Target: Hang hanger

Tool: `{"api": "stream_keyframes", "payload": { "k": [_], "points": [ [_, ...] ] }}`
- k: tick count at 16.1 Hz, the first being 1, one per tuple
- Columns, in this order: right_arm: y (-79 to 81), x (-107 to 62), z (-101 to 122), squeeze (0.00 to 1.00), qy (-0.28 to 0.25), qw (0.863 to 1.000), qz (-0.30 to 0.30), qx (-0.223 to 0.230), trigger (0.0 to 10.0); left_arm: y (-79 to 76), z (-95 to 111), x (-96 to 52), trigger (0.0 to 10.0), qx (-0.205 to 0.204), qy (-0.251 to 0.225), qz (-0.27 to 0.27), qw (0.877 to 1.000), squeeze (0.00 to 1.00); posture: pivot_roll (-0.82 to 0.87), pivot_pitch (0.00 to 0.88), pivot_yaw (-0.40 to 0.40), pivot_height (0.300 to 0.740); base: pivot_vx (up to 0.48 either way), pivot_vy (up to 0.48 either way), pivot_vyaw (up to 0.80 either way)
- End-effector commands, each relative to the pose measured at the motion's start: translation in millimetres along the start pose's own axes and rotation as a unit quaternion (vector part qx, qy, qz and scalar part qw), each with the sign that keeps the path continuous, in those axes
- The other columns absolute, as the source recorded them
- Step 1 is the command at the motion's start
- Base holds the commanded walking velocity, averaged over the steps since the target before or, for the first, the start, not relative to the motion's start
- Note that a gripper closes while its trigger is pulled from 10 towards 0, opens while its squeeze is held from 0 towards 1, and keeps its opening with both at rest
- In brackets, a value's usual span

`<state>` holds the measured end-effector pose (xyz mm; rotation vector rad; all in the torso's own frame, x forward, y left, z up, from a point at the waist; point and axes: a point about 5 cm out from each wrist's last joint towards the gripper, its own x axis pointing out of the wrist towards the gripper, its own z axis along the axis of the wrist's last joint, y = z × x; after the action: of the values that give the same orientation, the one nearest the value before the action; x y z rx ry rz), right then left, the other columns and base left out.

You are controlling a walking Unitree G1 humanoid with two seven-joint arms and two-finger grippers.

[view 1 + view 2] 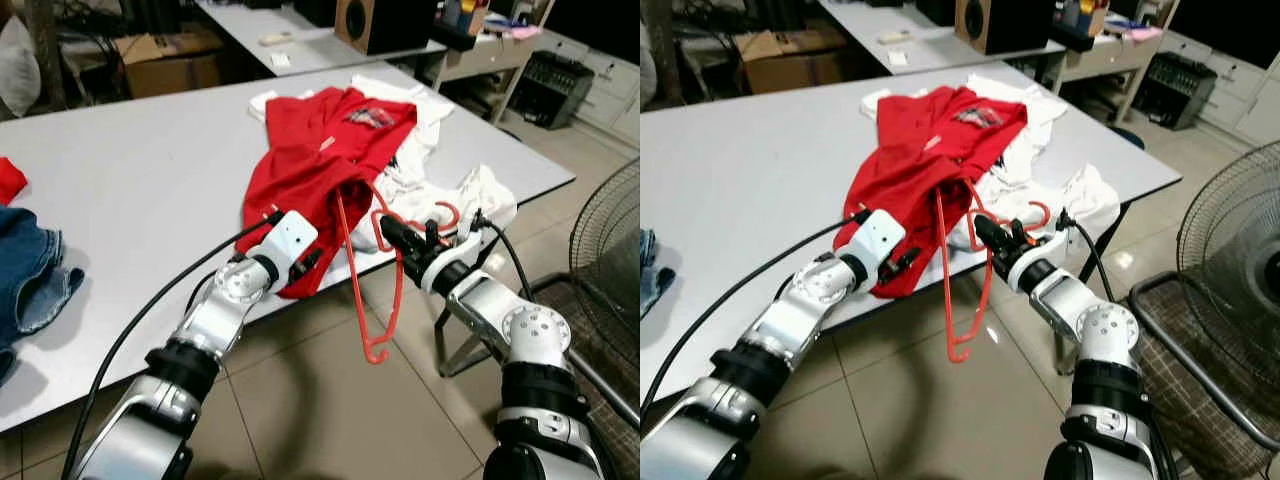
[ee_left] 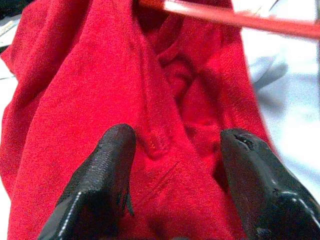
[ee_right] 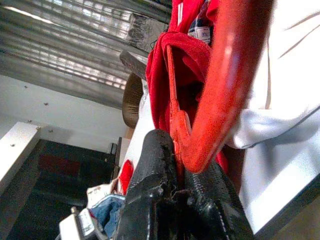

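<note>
From the left eye view, the right gripper [image 1: 392, 232] has its fingers clamped on the red hanger [image 1: 385, 300], which dangles off the front edge of the grey table [image 1: 140, 190] with one arm tucked into the red shirt [image 1: 320, 160]; the left gripper [image 1: 312, 258] presses at the shirt's drooping hem. The left wrist view shows its fingers [image 2: 100, 175] spread wide over the red cloth, holding nothing. The right wrist view shows the fingers [image 3: 155, 190] pinched tight on the hanger's neck. To do this step well, the left gripper probably ought to pinch the collar and spread it, so the hanger's free arm can slide in without dragging the white garments [image 1: 440, 190] along.
</note>
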<state>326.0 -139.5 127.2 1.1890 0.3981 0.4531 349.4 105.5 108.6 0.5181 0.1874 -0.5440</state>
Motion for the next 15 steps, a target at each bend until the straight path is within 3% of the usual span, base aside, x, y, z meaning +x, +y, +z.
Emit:
{"api": "stream_keyframes", "payload": {
  "k": [1, 2, 3, 4, 5, 15],
  "points": [
    [4.7, 2.0, 2.9, 0.0, -0.005, 1.0, 0.009, -0.004, 10.0, -1.0, -3.4, 4.2, 10.0, 0.014, 0.017, 0.006, 1.0, 0.0, 0.02, 0.0, -0.047, 0.74, 0.0, 0.0, 0.0],
    [5.1, 2.1, 2.9, 0.0, -0.005, 1.0, 0.009, -0.005, 10.0, 1.0, -6.2, 5.1, 10.0, 0.018, 0.026, 0.015, 0.999, 0.0, 0.02, 0.0, -0.047, 0.74, 0.0, 0.0, 0.0],
    [5.6, 2.0, 3.4, 0.0, -0.006, 1.0, 0.01, -0.005, 10.0, 3.5, -7.2, 5.2, 9.0, 0.016, 0.028, 0.023, 0.999, 0.0, 0.02, 0.0, -0.047, 0.74, 0.0, 0.0, 0.0],
    [5.7, 1.8, 3.7, 0.0, -0.006, 1.0, 0.01, -0.005, 10.0, 5.7, -8.8, 4.9, 4.2, 0.014, 0.031, 0.027, 0.999, 0.0, 0.01, 0.0, -0.044, 0.74, 0.0, 0.0, 0.0],
    [5.6, 1.7, 4.1, 0.0, -0.007, 1.0, 0.01, -0.005, 10.0, 8.1, -10.9, 4.3, 0.2, 0.016, 0.033, 0.03, 0.999, 0.0, 0.01, 0.0, -0.044, 0.74, 0.0, 0.0, 0.0],
    [5.2, 2.7, 4.0, 0.0, -0.007, 1.0, 0.01, -0.007, 10.0, 16.4, -11.3, 3.5, 0.0, 0.013, 0.019, 0.026, 0.999, 0.0, 0.02, 0.0, -0.048, 0.74, 0.0, 0.0, 0.0]
  ]
}}
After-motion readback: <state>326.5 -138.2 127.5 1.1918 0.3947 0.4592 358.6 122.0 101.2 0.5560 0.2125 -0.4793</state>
